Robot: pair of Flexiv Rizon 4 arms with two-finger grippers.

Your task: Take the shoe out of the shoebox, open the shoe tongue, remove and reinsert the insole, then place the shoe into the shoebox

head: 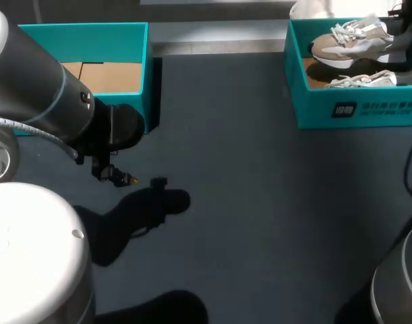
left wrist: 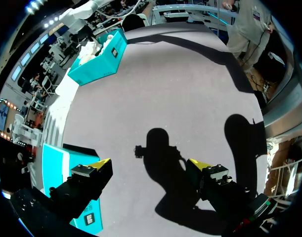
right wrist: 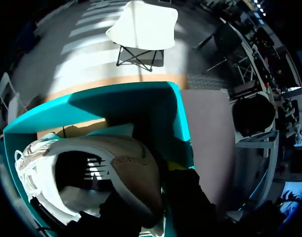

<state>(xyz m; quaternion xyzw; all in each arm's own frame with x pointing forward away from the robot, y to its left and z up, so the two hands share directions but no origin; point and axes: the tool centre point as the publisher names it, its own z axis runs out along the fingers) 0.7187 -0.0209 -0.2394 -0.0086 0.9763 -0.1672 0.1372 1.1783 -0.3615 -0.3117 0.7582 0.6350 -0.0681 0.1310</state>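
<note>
Closest to my right gripper (right wrist: 159, 200) is the heel of the beige sneaker (right wrist: 126, 165), inside the teal shoebox (right wrist: 141, 101); I am gripping it. My left gripper (left wrist: 151, 165) hangs wide open over the grey table (left wrist: 190, 89), probably waiting to help.

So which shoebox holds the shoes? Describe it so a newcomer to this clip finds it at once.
Start from the dark table: a teal box stands at each far corner. Take the right shoebox. It alone holds pale laced shoes and carries black print on its near wall, while the left box shows only a bare cardboard floor.
</note>
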